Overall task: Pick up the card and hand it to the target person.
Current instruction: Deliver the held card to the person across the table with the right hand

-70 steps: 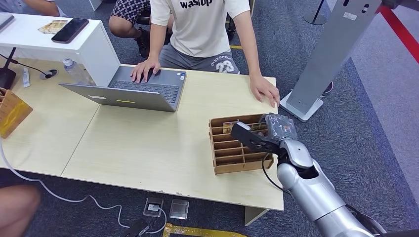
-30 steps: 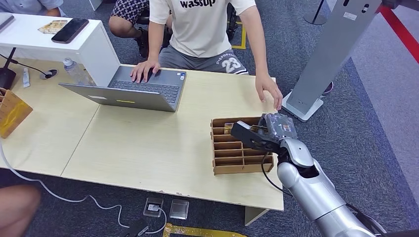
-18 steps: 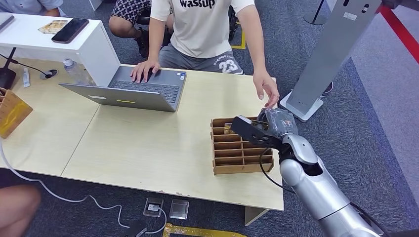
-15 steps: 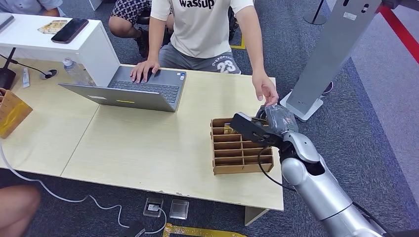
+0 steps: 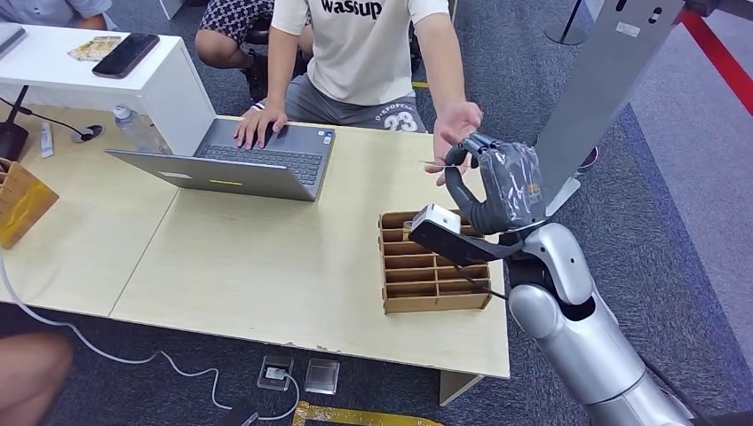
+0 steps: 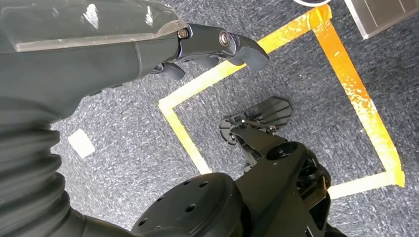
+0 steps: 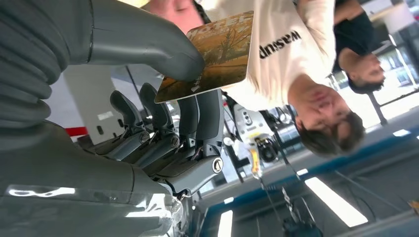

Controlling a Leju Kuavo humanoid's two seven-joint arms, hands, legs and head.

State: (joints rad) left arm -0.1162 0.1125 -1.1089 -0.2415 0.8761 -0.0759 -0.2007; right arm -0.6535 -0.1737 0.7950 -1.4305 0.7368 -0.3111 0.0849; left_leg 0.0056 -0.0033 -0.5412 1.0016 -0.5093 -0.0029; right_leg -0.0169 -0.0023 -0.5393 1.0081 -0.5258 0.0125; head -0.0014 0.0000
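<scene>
1. Pale wood surface [image 5: 266, 257] on grey-blue carpet; a person in a white tee [image 5: 360, 44] sits at the far side, one hand on an open laptop [image 5: 257, 160], the other hand [image 5: 455, 122] lifted palm-up toward the robot

2. Right hand [image 5: 497, 186] is raised above the slotted wooden rack [image 5: 431, 266] near the surface's right end, w/ the card [image 7: 210, 54] pinched betw. the thick thumb on one face and the dark fingers [image 7: 197, 118] under the other. In the head view the card shows edge-on as a thin line [image 5: 437, 162] just short of the person's palm

3. Step in hand, by my read: the handover itself. Pickup looks done, delivery not yet

4. To do it well: keep the card flat and level, free edge leading, so most of it sticks out past the thumb for the person to take. Approach slow and straight at the open palm; don't jab the edge into the wrist

5. Hold the pinch firm until the person's hand closes on the card, then ease off. Letting go early prob. drops it back onto the rack or surface

6. Keep the forearm high enough to clear the rack on the way

7. Left hand [image 6: 148, 54] hangs over the carpet beside yellow floor tape [image 6: 346, 74], holding nothing, fingertips curled in; how far closed I can't tell. Leave it out of this
</scene>
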